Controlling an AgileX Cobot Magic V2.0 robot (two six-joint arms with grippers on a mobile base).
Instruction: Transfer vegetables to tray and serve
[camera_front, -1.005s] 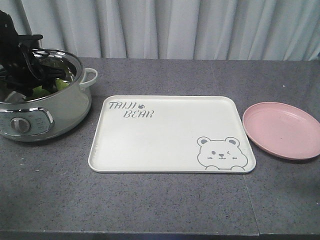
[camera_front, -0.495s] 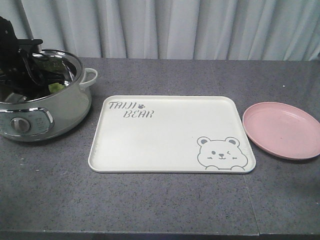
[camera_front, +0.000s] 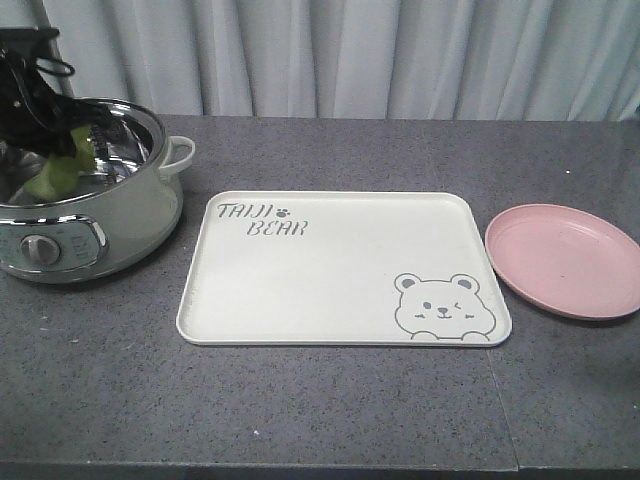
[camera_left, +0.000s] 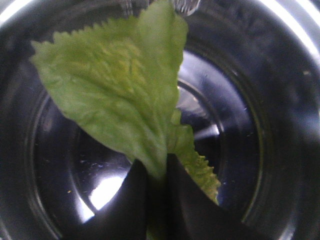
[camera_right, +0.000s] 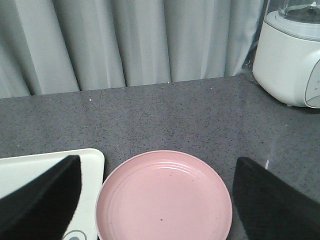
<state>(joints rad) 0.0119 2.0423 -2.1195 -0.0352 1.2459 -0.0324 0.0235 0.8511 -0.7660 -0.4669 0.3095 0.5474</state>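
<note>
Grey table (camera_front: 320, 420): the left hand (camera_left: 156, 170), clamped on the lettuce leaf (camera_left: 115, 90), has lifted it off the pot (camera_front: 120, 230) floor. Transfer to the tray (camera_front: 340, 270) comes next. The right hand (camera_right: 156, 162) gapes wide, empty.

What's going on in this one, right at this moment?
The left gripper is shut on a green lettuce leaf, pinching its narrow end and holding it over the inside of the electric pot. The cream tray beside the pot has nothing on it yet. The right gripper is open, holds nothing, and hangs above the pink plate.
</note>
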